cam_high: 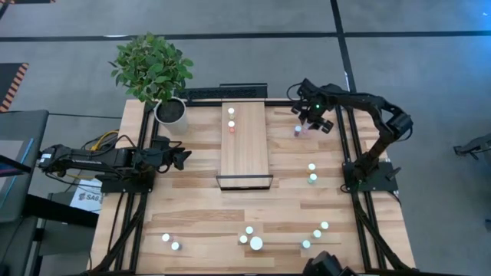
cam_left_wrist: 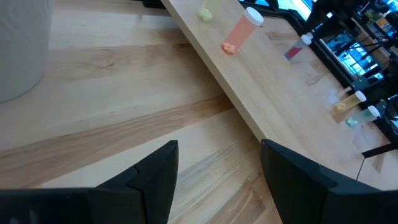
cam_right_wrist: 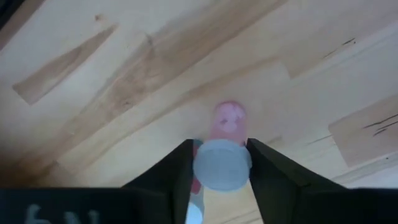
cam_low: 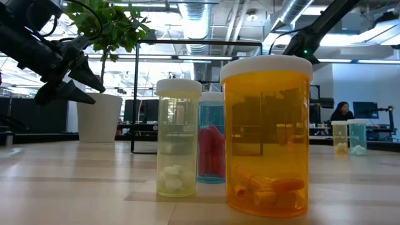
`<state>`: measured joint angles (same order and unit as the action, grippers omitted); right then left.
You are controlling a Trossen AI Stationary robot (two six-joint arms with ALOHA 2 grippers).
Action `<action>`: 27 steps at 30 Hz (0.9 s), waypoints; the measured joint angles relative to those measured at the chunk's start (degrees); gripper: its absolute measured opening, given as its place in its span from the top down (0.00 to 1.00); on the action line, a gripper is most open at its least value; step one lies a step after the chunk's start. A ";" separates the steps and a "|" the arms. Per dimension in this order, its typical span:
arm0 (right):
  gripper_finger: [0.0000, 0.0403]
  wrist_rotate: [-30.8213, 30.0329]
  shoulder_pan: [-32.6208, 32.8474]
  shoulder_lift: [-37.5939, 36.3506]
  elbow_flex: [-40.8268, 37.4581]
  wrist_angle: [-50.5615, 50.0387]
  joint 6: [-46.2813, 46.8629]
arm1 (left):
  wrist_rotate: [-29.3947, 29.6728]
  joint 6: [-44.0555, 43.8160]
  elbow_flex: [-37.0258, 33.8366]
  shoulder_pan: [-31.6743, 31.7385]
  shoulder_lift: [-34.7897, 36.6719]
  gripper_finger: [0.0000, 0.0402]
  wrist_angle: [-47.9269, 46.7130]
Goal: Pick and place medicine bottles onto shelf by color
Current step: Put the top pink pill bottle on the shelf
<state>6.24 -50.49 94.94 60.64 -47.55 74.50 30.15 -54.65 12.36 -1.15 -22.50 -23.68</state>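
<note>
Right wrist view: pink bottle (cam_right_wrist: 222, 146), white cap, between dark jaws.

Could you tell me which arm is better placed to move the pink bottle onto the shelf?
Right. The right gripper already straddles the pink bottle beside the shelf; the left gripper waits open, across the shelf.

My right gripper (cam_right_wrist: 219, 163) reaches down near the table's far right, fingers closing on a pink bottle (cam_right_wrist: 225, 121). My left gripper (cam_high: 181, 158) waits, fingers apart, at the left side.
</note>
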 joint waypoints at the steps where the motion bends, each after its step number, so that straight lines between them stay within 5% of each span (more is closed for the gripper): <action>1: 0.63 0.00 0.14 -0.02 0.00 -0.01 0.01 | 0.00 0.00 0.02 -0.02 0.02 0.47 0.00; 6: 0.72 0.74 0.60 -0.04 0.02 0.04 0.13 | 0.00 0.00 0.01 -0.02 0.02 0.47 0.00; 13: 0.67 1.07 1.11 -0.07 2.20 -1.65 1.98 | 0.00 0.00 0.01 0.00 0.00 0.47 0.00; 27: 0.70 -8.35 8.16 -0.13 16.12 -7.65 10.98 | 0.00 0.00 0.02 -0.01 0.02 0.47 0.00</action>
<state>-2.11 -42.33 94.80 76.77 -55.20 85.48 30.15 -54.65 12.38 -1.16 -22.48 -23.68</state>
